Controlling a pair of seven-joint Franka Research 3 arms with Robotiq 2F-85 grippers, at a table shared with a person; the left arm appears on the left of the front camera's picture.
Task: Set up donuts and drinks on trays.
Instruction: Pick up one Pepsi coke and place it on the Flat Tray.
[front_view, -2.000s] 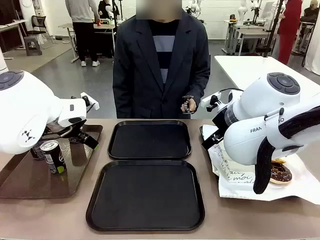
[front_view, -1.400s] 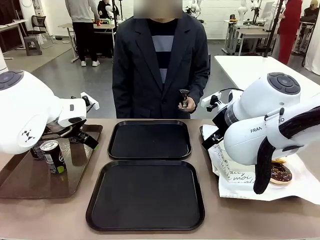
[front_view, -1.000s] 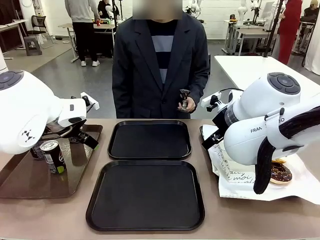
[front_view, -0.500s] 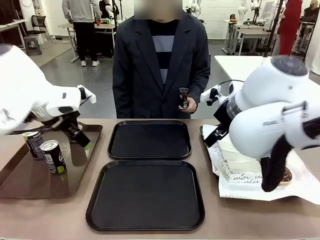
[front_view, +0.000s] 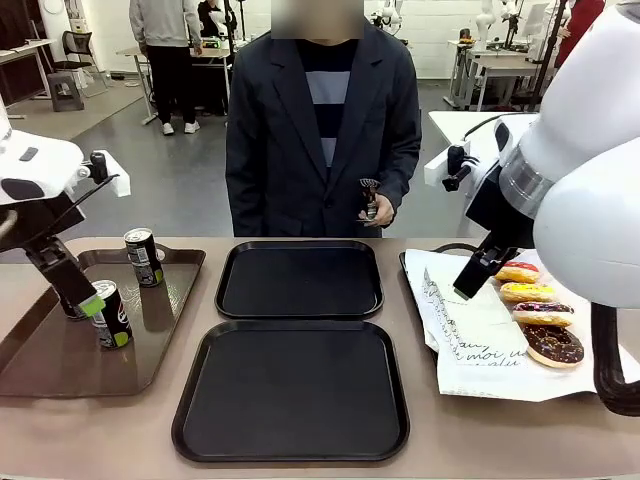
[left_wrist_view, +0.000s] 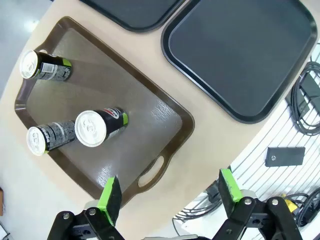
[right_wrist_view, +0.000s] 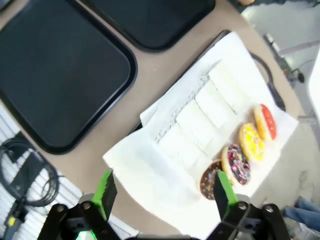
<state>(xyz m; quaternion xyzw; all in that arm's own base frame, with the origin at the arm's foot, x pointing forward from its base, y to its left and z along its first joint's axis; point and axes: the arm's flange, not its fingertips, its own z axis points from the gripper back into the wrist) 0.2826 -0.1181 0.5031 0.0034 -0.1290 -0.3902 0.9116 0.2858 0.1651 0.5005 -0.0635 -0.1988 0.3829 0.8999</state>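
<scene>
Three drinks stand on a brown tray (front_view: 60, 362): one can (front_view: 143, 257) at the back, one (front_view: 112, 313) nearer, and a third mostly behind my left gripper (front_view: 86, 300). From the left wrist the cans (left_wrist_view: 100, 127) lie well below my open left gripper (left_wrist_view: 169, 192). Two black trays sit bare mid-table, one far (front_view: 299, 280) and one near (front_view: 291, 388). Several donuts (front_view: 527, 291) lie in a row on white printed paper (front_view: 470, 350) at the right. My right gripper (right_wrist_view: 164, 192) hangs open above the paper, with the yellow donut (right_wrist_view: 251, 141) to the right of it.
A person in a dark jacket stands at the far edge, one hand (front_view: 374, 208) holding a small dark object. The right arm's bulky white body (front_view: 590, 200) looms over the right side. White paper sleeves (right_wrist_view: 210, 115) lie beside the donuts.
Both arms have lifted and swung outward. The left arm has uncovered the back can. The right arm has uncovered the row of donuts.
</scene>
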